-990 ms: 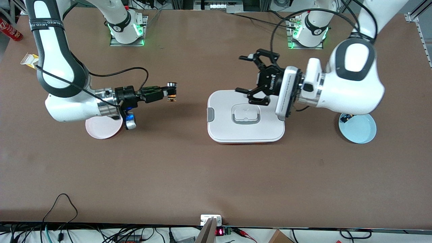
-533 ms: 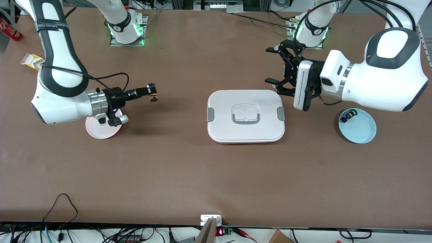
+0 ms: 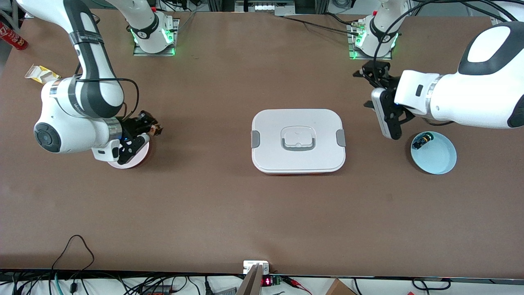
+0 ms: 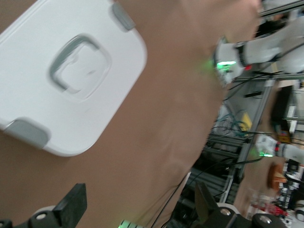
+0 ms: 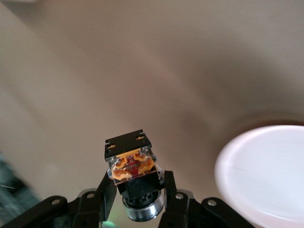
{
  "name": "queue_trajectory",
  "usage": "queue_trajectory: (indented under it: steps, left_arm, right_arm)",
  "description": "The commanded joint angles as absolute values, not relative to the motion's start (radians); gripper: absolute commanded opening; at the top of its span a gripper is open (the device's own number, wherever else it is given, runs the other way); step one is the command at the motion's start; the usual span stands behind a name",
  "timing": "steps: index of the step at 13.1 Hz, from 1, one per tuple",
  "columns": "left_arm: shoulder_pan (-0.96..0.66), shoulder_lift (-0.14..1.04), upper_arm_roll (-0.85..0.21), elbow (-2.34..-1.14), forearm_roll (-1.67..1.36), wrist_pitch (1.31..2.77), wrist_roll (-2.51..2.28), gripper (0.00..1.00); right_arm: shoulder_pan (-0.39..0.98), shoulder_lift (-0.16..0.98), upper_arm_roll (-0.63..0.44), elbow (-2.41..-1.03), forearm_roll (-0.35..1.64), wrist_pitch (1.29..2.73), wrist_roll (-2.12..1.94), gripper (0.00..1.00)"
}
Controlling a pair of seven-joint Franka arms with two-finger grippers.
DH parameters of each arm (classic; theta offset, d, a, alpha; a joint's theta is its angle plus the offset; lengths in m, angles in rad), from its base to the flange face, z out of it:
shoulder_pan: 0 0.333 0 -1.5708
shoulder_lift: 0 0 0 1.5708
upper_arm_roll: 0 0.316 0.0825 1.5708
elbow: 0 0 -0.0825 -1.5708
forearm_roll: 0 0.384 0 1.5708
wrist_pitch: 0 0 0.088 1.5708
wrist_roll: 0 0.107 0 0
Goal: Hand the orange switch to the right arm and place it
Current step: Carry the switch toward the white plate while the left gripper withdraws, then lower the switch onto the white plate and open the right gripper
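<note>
Both arms pulled apart, right gripper (image 3: 152, 128) clasping orange switch (image 5: 133, 166), left gripper (image 4: 137, 209) spread

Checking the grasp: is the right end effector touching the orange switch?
Touching. The right wrist view shows the right end effector with its fingers clamped against the orange switch.

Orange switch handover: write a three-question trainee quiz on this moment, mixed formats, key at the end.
1. True or false: the orange switch lies on the pink plate.
2. What does the left gripper hold? A) a green-tipped part B) nothing C) the white lidded box
3. Fill in: the right gripper is over the table beside the ____ plate.

Key:
1. False; the right gripper grips it above the table.
2. B; its fingers are open.
3. pink
</note>
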State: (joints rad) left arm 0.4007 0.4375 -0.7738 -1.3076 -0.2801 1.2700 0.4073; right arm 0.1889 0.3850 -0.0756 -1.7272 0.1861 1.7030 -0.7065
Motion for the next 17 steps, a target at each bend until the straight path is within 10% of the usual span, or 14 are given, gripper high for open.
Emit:
queue_trajectory:
  steps: [1,7,10,12,17]
  left_arm:
    - [0.376,0.384,-0.785,-1.296,-0.117,1.232,0.251,1.00]
    - [0.299,0.368,-0.761,-1.230,0.242,1.252,0.106,1.00]
    - [0.133,0.301,-0.390,-1.262,0.107,1.383,0.046,1.00]
    - [0.011,0.194,-0.130,-1.394,0.034,1.411,0.034,1.00]
    - [-0.107,-0.148,0.021,-1.852,0.009,1.656,0.031,1.00]
  right_arm:
    - [0.183,0.397,-0.063,-1.704,0.016,1.785,-0.845,0.21]
    - [0.131,0.391,-0.063,-1.794,-0.098,1.992,-1.132,0.21]
    - [0.089,0.388,-0.063,-1.842,-0.145,2.095,-1.268,0.21]
    - [0.087,0.393,-0.063,-1.848,-0.179,2.100,-1.278,0.21]
    - [0.066,0.399,-0.064,-1.980,-0.181,2.236,-1.282,0.21]
